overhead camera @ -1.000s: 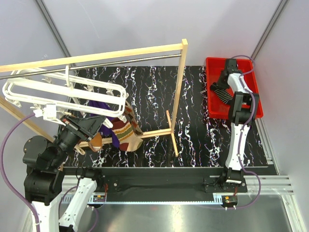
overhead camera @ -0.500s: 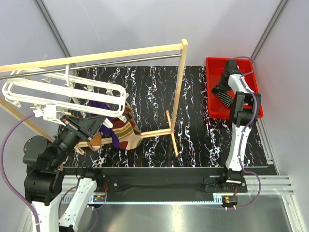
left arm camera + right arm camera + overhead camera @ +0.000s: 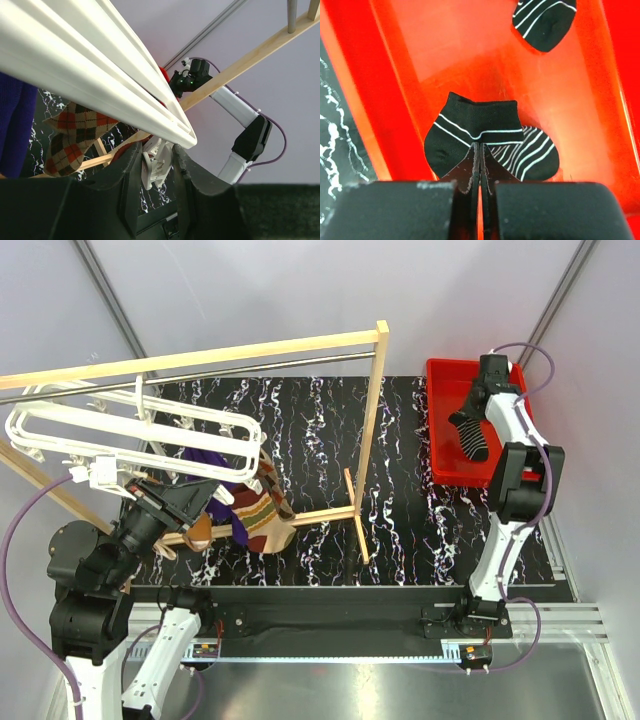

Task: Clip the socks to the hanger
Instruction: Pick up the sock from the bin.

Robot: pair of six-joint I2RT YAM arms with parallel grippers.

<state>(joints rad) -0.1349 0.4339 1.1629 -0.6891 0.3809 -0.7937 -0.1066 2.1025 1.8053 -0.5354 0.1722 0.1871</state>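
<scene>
The white hanger (image 3: 120, 427) hangs at the left from the rod; in the left wrist view its bars (image 3: 95, 75) cross the frame. An orange-brown sock (image 3: 262, 512) and a dark purple sock (image 3: 215, 468) hang from it; both show in the left wrist view, the orange-brown sock (image 3: 75, 135) and the purple sock (image 3: 15, 125). My left gripper (image 3: 156, 150) is shut on a dangling white clip (image 3: 157, 167) at the hanger's corner. My right gripper (image 3: 480, 147) is shut on a black striped sock (image 3: 470, 127), held above the red bin (image 3: 440, 462). A second striped sock (image 3: 542, 17) lies in the bin.
A wooden-post frame (image 3: 372, 430) with a metal rod (image 3: 250, 368) spans the left and middle of the black marbled table (image 3: 400, 520). Its wooden foot (image 3: 355, 515) lies near the middle. The red bin's walls (image 3: 350, 75) surround the held sock.
My right arm has risen and swung right, lifting the black striped sock off the bin floor so it hangs from the gripper. The left arm has not moved.
</scene>
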